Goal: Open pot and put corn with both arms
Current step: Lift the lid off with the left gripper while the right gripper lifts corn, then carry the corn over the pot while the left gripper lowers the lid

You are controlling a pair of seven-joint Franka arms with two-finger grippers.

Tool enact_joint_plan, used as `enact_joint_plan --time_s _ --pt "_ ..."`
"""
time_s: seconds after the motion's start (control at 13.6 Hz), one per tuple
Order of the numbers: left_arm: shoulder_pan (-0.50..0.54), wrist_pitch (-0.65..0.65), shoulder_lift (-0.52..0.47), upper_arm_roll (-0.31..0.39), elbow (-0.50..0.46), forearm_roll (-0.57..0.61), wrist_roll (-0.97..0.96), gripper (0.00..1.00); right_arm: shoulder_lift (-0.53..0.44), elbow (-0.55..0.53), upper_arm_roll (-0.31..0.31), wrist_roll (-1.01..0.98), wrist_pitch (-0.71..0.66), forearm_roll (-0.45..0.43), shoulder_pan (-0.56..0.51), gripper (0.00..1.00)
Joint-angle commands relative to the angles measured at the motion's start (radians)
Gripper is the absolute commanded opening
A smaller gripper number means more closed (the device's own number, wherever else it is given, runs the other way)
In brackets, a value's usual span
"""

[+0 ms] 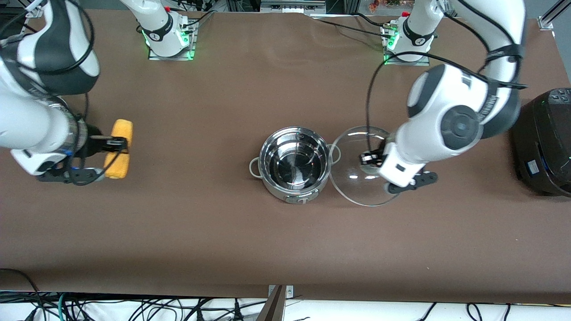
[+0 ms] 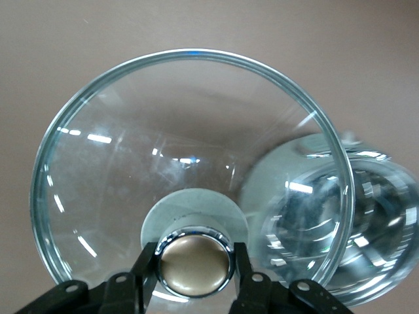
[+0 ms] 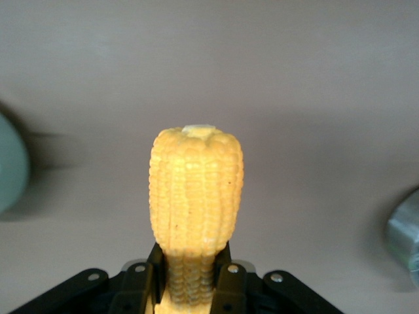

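The steel pot point(image 1: 294, 165) stands open and empty at the table's middle, its control knob point(image 1: 303, 199) facing the front camera. My left gripper point(image 1: 370, 159) is shut on the knob point(image 2: 195, 265) of the pot's glass lid point(image 1: 357, 178), holding it beside the pot toward the left arm's end, its rim overlapping the pot's side handle. The left wrist view shows the lid point(image 2: 163, 144) with the pot point(image 2: 380, 222) past its rim. My right gripper point(image 1: 117, 145) is shut on the corn point(image 1: 119, 133) high at the right arm's end. In the right wrist view the corn point(image 3: 196, 190) sticks out between the jaws point(image 3: 191, 265).
A large black cooker point(image 1: 544, 142) stands at the table's edge at the left arm's end. Brown tabletop lies bare between the corn and the pot. The arms' bases point(image 1: 169, 35) point(image 1: 408, 40) stand along the table's edge farthest from the front camera.
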Motion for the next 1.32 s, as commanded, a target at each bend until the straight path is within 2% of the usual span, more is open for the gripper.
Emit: enact_joint_plan --time_s 0.0,0.07,0.29,0.59,0.88,1.03,1.25 --pt "0.092 0.012 -0.131 -0.005 -0.200 -0.017 0.206 0.00 0.011 0.024 0.146 0.200 0.038 0.001 0.013 0.00" --pt "0.120 0.016 -0.145 -0.003 -0.238 -0.014 0.256 0.00 0.017 0.024 0.171 0.255 0.084 0.001 0.042 0.00" --pt "0.169 0.101 -0.174 0.017 -0.363 0.027 0.410 0.00 0.062 0.024 0.165 0.314 0.207 -0.011 0.202 0.00" --pt "0.201 0.256 -0.168 0.059 -0.507 0.037 0.577 0.00 0.143 0.031 0.165 0.316 0.352 -0.082 0.338 0.00" --pt "0.218 0.393 -0.151 0.075 -0.616 0.044 0.628 0.00 0.278 0.178 0.151 0.389 0.394 -0.168 0.457 0.00" --pt "0.229 0.459 -0.142 0.084 -0.657 0.043 0.677 0.00 0.315 0.186 0.124 0.391 0.416 -0.176 0.485 0.00" --pt "0.235 0.513 -0.114 0.121 -0.679 0.043 0.766 0.00 0.361 0.188 0.027 0.392 0.500 -0.174 0.562 0.00"
